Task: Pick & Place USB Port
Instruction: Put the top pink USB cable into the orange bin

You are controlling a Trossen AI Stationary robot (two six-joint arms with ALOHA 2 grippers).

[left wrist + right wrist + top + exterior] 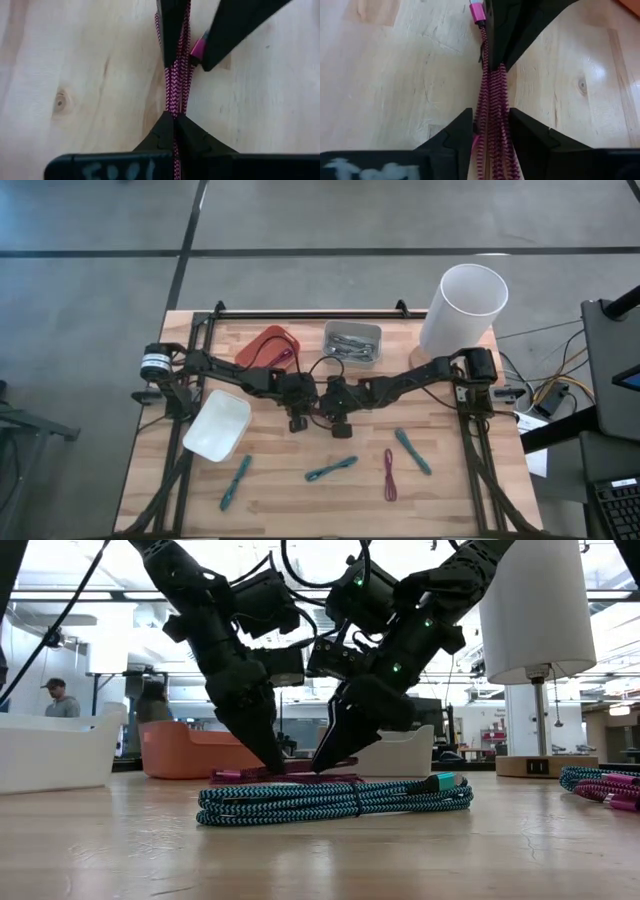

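Observation:
A bundle of pink braided USB cable (492, 90) lies on the wooden table at its middle, between my two grippers. Its pink plug (199, 49) sticks out at one end. My left gripper (175, 116) comes in from the table's left and is shut on the bundle. My right gripper (491, 114) comes in from the right and is open, with one finger on each side of the same bundle. In the low view the left gripper (270, 762) and the right gripper (335, 752) both reach down to the pink bundle (290, 776) behind a teal cable (335, 800). My left gripper pinches several strands of the pink bundle (174, 102) between its two fingers. The fingers slant down from the table's left side, in line with the bundle's length. The bundle lies on the table. My right gripper's fingers (462, 132) flank the bundle; whether they touch it I cannot tell.
A white bin (218, 425) sits at the left and a red bin (268, 345) behind it. A grey tray of cables (352, 342) and a tall white cylinder (462, 305) stand at the back. Teal cables (235, 482) (412, 451) and another pink cable (389, 475) lie near the front.

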